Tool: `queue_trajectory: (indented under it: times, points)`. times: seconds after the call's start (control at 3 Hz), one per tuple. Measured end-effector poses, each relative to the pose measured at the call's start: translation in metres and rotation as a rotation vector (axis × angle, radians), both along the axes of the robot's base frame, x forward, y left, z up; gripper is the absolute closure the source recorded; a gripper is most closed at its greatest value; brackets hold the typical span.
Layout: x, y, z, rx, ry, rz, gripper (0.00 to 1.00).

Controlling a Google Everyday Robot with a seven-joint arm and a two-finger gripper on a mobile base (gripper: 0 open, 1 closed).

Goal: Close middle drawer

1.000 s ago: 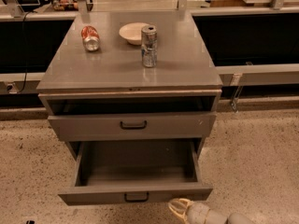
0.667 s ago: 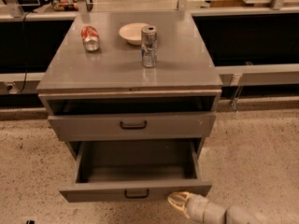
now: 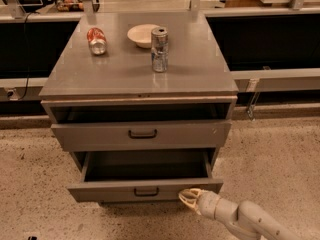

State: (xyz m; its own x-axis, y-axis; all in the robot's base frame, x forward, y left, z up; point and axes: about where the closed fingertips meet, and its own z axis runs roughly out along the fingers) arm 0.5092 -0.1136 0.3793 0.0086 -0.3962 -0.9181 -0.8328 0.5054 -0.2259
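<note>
The middle drawer (image 3: 146,190) of the grey metal cabinet is pulled out, and its low flat front carries a small black loop handle. Its inside looks empty. My gripper (image 3: 190,199) is at the bottom of the view with cream fingertips held together. It rests against the right part of the drawer's front, to the right of the handle. The taller top drawer (image 3: 142,133) above is slightly out. The lowest drawer is hidden under the open one.
On the cabinet top (image 3: 125,74) stand a silver can (image 3: 159,49), a red can lying on its side (image 3: 96,40) and a white bowl (image 3: 142,35). Speckled floor lies all around. Dark counters run behind at the left and right.
My gripper has moved up and left to the drawer's front. The middle drawer has slid partway in towards the cabinet.
</note>
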Motion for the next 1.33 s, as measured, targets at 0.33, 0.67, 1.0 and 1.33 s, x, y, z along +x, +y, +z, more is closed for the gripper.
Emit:
queue_trajectory:
  times: [0.33,0.67,1.0,1.33]
  points:
    - [0.044,-0.008,0.006,-0.022,-0.02,0.006,1.0]
    - [0.088,-0.021,0.008,-0.039,-0.019,0.003,1.0]
    - [0.107,-0.027,0.009,-0.033,-0.017,0.006,1.0]
    - [0.104,-0.027,0.009,-0.033,-0.017,0.006,1.0]
